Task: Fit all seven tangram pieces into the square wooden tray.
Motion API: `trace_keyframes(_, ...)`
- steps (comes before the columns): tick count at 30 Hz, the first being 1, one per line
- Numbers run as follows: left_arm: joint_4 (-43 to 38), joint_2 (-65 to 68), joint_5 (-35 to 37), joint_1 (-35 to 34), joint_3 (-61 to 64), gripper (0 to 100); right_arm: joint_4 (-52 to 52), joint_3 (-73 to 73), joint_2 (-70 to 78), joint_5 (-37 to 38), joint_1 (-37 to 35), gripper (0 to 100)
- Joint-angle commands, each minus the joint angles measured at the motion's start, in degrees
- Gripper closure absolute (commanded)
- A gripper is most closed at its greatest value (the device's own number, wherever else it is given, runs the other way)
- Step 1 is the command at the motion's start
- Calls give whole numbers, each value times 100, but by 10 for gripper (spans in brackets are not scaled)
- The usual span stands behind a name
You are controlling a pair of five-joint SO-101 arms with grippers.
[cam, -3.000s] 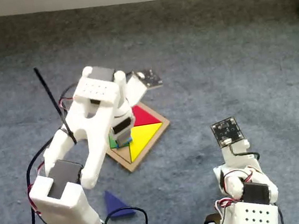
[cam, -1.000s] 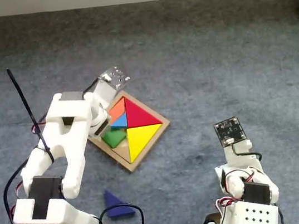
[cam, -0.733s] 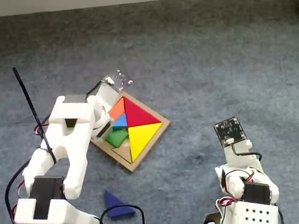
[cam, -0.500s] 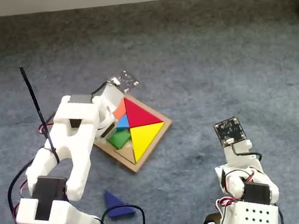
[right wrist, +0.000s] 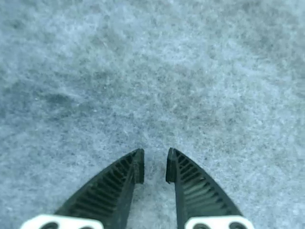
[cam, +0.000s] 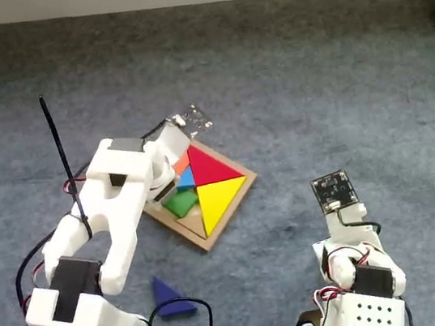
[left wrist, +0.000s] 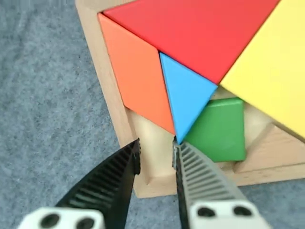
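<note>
The square wooden tray (cam: 205, 242) lies on the carpet, with red (cam: 212, 167), yellow (cam: 218, 199), green (cam: 178, 205), orange (cam: 179, 166) and light blue (cam: 188, 177) pieces in it. A dark blue triangle (cam: 169, 296) lies loose on the carpet nearer the arm bases. My left arm (cam: 123, 185) hangs over the tray's left side. My left gripper (left wrist: 156, 149) is partly open and empty, its tips over bare tray floor between the orange piece (left wrist: 136, 76) and the tray rim (left wrist: 107, 90), next to the light blue triangle (left wrist: 186, 93). My right gripper (right wrist: 155, 167) is partly open over bare carpet.
Grey-blue carpet (cam: 336, 79) stretches around the tray. My right arm (cam: 352, 270) stays folded at the front right, well away from the tray. A black cable (cam: 60, 154) sticks up beside the left arm.
My left arm has swung to the right, and the tray with its pieces has slid a little right and toward the arm bases. The right arm has not moved.
</note>
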Motion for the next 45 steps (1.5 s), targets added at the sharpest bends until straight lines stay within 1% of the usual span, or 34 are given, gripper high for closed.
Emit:
trace_keyframes(1, -70, -277, 62, 426, -66, 870, -110, 356, -13, 35, 84, 908)
trace_keyframes(7, -70, -303, 53, 804, -75, 871, -110, 356, -13, 35, 84, 908)
trace_keyframes(12, -9, -312, 62, 813, -356, 873, -110, 356, -13, 35, 84, 908)
trace_keyframes(14, 246, -321, 53, 725, -523, 873, -110, 356, -13, 35, 84, 908)
trace_keyframes(21, 1609, -321, 44, 699, -1200, 874, -110, 356, -13, 35, 84, 908)
trace_keyframes(28, 2040, -312, 44, 681, -1130, 874, -110, 356, -13, 35, 84, 908)
trace_keyframes(31, 1785, -295, 44, 690, -743, 874, -110, 356, -13, 35, 84, 908)
trace_keyframes(38, 457, -259, 35, 646, 127, 870, -110, 356, -13, 35, 84, 908)
trace_keyframes(45, -237, -251, 35, 585, 207, 873, -110, 356, -13, 35, 84, 908)
